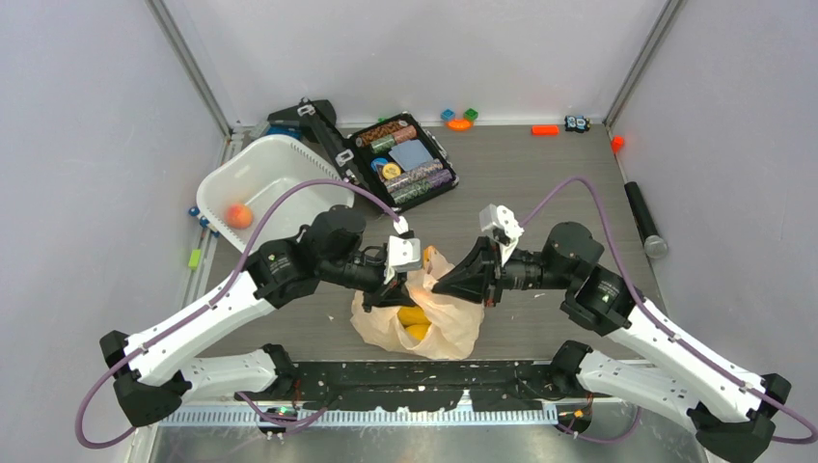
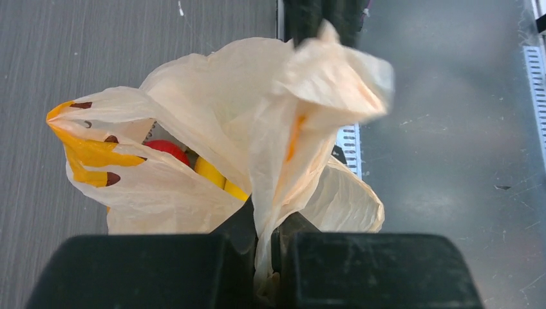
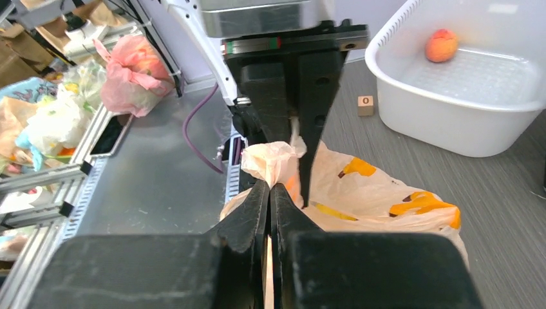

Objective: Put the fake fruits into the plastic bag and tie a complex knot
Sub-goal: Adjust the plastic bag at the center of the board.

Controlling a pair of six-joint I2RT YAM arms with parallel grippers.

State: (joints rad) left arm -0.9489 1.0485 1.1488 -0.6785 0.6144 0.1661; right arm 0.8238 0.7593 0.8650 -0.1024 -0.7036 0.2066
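Both arms reach in to the middle of the table [image 1: 540,193], near its front edge.

Left claw [image 2: 264,239]: fingers pressed together, with a twisted strip of the plastic bag [image 2: 212,116] pinched between them. The film rises from the grip and fans out above it.

Right claw [image 3: 272,193]: also clamped tight, no gap I can make out, on a crumpled bunch of the same bag. It faces the left claw, tips nearly meeting over the bag's mouth.

The bag sits on the table just ahead of the arm bases, bulging below the two claws, its top gathered upward.

Fake fruits: a red apple [image 2: 169,149] and a yellow fruit [image 2: 216,175] show through the opening from the left wrist. From above I see yellow fruit [image 1: 415,318] inside.

A small orange fruit [image 3: 442,45] lies alone in the white tub [image 3: 412,103] near the far left corner, well apart from the bag.

A small wooden block [image 3: 366,105] stands beside the tub.
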